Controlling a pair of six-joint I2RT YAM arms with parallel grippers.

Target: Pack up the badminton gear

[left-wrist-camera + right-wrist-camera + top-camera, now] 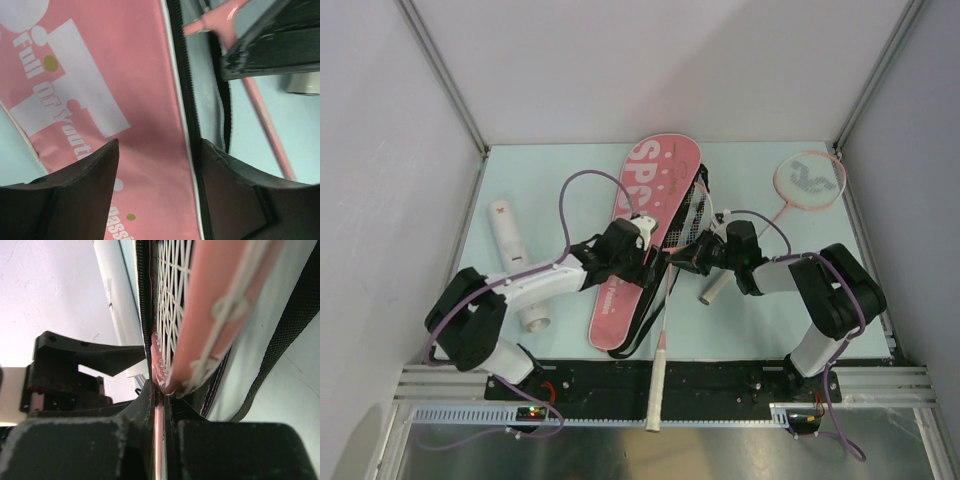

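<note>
The pink SPORT bag lies in the middle of the table, its black strap looped at the near end. One racket's strung head is in the bag's open zipper side, and its white handle reaches past the table's near edge. My right gripper is shut on this racket's pink shaft just below the head. My left gripper is open over the bag's zipper edge, one finger on each side. The second racket lies at the back right. The white tube lies at the left. No shuttlecock shows.
The second racket's handle lies just under my right arm. Grey walls close the table on three sides. A black rail runs along the near edge, under the first racket's handle.
</note>
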